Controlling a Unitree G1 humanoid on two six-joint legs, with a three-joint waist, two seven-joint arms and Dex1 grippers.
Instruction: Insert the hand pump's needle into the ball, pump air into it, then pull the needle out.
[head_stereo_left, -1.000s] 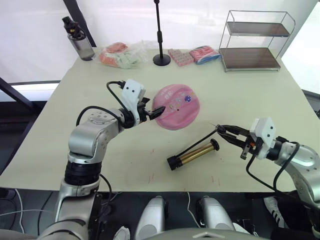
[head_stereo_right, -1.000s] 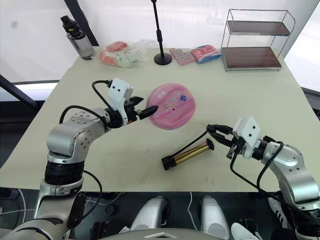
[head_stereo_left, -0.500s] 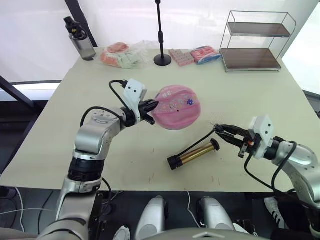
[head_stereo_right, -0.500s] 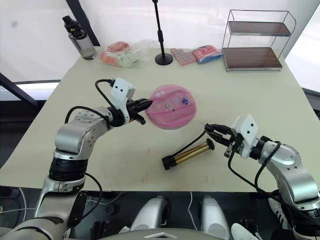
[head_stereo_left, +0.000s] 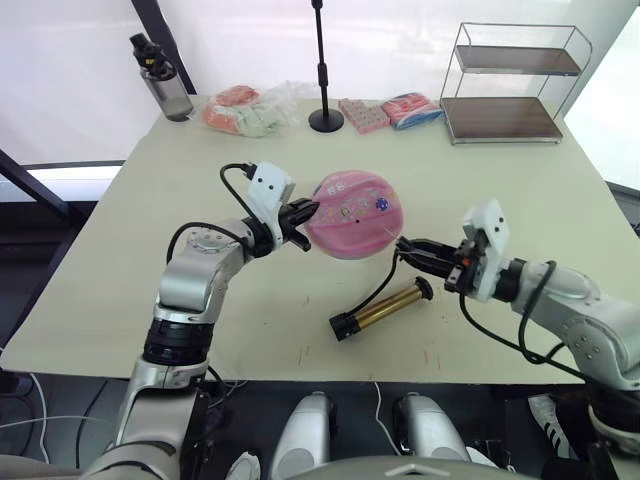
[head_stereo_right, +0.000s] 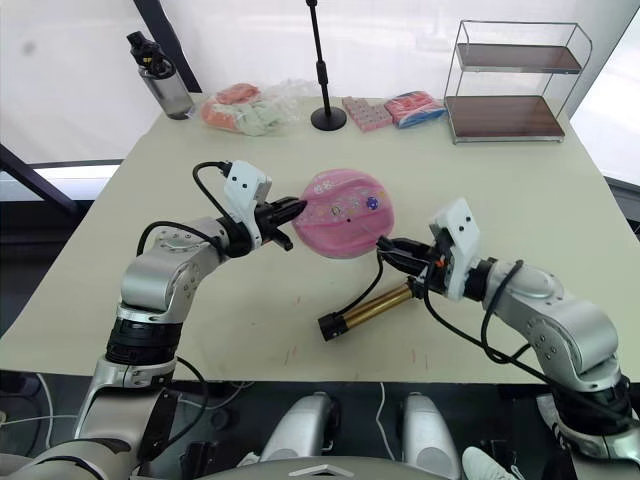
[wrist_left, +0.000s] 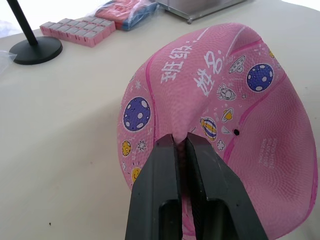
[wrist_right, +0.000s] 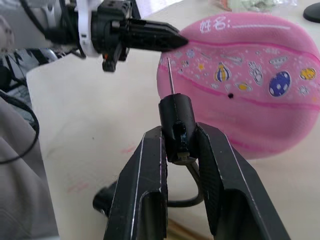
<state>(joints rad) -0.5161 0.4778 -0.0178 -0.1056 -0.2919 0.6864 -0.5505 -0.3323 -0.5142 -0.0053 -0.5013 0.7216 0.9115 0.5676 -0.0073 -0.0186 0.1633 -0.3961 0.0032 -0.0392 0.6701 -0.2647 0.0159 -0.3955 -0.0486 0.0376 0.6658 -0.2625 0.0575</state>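
Note:
The pink ball, limp and partly flat, is propped on edge at the table's middle. My left gripper is shut on a fold of its left rim; in the left wrist view the fingers pinch the pink skin. A small dark valve hole faces my right gripper. That gripper is shut on the black fitting, and the thin needle stands a short way off the ball's right side. The black hose curves down to the gold hand pump lying on the table.
Along the table's far edge stand a black stand pole's base, a water bottle, bagged snacks, pink blocks, a red and blue pack and a wire shelf.
My left gripper closed on the ball's rim and holds it. My right gripper carried the needle left, from beside the pump to close by the ball, and the pump shifted slightly.

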